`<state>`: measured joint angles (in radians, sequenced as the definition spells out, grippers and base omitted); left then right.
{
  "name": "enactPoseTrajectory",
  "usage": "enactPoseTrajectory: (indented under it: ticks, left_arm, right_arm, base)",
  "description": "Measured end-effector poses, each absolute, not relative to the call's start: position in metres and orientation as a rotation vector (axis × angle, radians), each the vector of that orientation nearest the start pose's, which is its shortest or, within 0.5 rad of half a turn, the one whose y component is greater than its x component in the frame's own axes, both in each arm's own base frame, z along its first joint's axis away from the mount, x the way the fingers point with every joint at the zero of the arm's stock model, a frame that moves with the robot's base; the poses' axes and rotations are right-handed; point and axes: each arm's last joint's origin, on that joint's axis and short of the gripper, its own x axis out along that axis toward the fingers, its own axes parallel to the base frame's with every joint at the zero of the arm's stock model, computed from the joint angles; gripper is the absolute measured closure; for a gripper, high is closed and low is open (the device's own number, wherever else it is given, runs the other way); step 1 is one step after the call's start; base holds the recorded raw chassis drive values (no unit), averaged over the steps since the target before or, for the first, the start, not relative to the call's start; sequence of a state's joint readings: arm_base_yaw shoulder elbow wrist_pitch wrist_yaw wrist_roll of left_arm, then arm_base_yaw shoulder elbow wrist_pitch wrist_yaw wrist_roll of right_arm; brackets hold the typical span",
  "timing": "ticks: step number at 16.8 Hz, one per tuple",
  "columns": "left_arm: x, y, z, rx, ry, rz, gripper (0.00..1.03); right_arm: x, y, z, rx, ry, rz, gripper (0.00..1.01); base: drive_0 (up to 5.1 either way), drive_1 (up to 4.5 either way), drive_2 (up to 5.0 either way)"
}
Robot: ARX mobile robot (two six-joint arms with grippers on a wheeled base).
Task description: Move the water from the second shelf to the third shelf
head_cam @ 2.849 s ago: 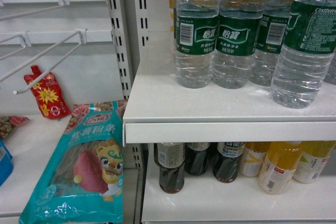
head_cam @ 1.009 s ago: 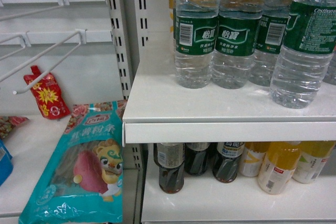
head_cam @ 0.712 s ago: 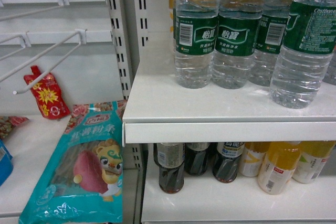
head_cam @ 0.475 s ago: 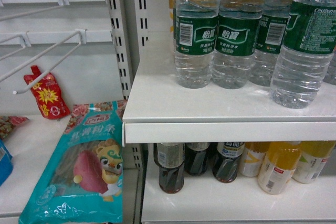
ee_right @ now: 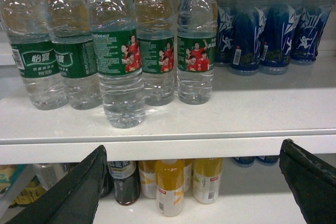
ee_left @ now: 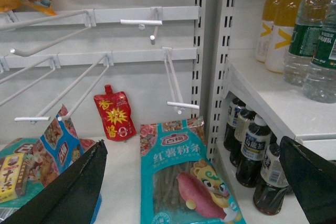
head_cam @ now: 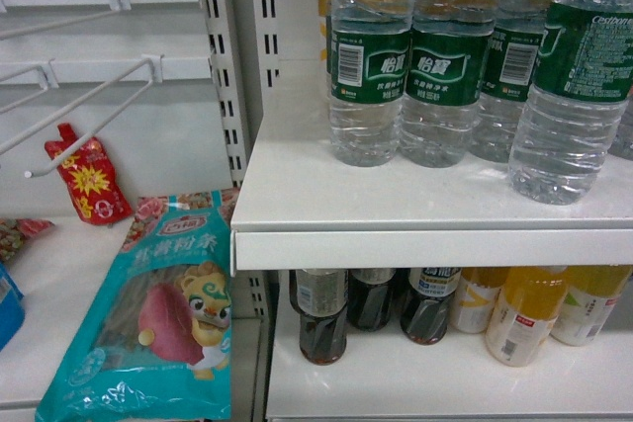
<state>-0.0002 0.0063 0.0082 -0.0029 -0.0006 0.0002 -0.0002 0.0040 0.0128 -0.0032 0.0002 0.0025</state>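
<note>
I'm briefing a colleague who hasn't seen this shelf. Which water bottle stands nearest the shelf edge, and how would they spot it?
Look at the white shelf carrying clear bottles with green labels, above the yellow juice bottles. Among the water bottles, find the frontmost water bottle, third from the left. Unlike its neighbours, it stands forward of the row, closest to the shelf's front lip.

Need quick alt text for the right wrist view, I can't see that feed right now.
Five water bottles with green labels stand on a white shelf, one set nearer the front edge, with blue-labelled bottles to their right. The open right end effector hangs below the shelf edge, empty, before yellow drink bottles on the lower shelf.
</note>
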Motion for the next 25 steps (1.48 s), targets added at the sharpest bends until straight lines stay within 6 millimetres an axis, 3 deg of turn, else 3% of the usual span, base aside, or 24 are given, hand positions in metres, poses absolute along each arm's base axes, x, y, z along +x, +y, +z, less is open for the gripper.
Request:
enactPoseTrajectory:
  ticks: [25]
  left_arm:
    - [0.0976,0.0,0.1651,0.0,0.005,0.0,0.05]
  right_arm:
    - [0.0972,0.0,0.1668,0.002,-0.001,-0.001,0.03]
  base:
    - [0.0,0.0,0.0]
